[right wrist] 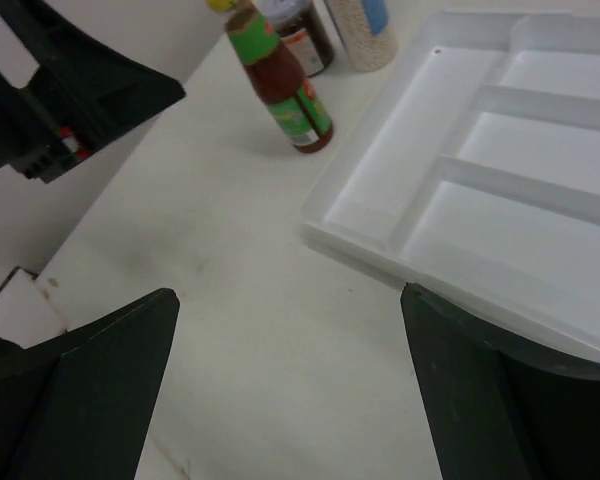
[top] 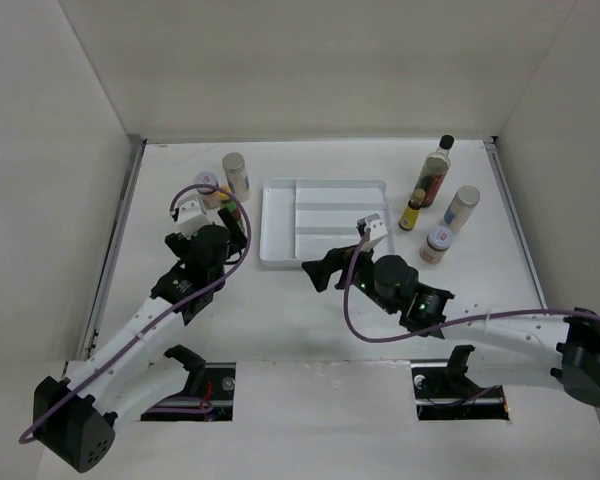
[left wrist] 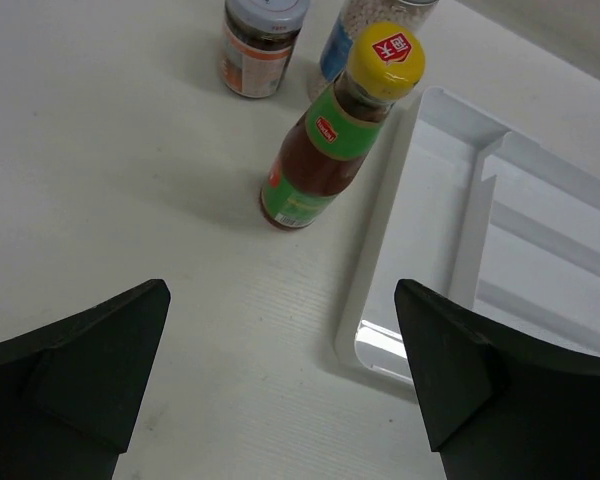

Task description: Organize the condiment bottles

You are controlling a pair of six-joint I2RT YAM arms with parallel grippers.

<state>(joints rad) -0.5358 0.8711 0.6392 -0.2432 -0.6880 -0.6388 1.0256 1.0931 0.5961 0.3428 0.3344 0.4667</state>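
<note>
Yellow-capped sauce bottle [left wrist: 325, 145] beside white tray [left wrist: 376, 272], spice jars [left wrist: 263, 50] behind, left jaws open, right jaws open

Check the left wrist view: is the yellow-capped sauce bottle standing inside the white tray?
No, the yellow-capped sauce bottle stands on the table beside the white tray, outside its rim.

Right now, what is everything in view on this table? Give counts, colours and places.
Tray: one, white, divided, centre of the table.
Tall bottle: one, dark, black cap, back right of the tray.
Sauce bottles: two, yellow caps; one left of the tray, one right of it.
Jars: four, pale lids; two back left, two at the right.
Table: one, white.
Left gripper: black, open, facing the left sauce bottle.
Right gripper: black, open, at the tray's near edge.
</note>
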